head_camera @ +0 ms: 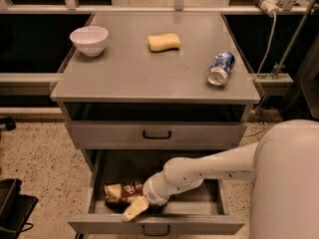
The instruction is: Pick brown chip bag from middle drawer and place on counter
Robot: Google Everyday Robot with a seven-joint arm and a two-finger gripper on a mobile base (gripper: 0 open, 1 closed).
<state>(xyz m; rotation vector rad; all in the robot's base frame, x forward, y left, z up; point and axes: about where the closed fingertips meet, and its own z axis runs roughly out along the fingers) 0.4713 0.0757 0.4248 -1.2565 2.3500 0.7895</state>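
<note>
Inside the middle drawer [209, 223], the hand [138, 206] meets the brown chip bag [118, 192]; grip unclear.

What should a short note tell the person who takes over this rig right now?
The gripper is low inside the open grey metal middle drawer, at the glossy brown chip bag; whether it holds the bag is unclear.
Bag: lies at the drawer's front left.
Done: drawer open, arm reached in.
Left: lift the bag and place it on the flat grey counter.
</note>
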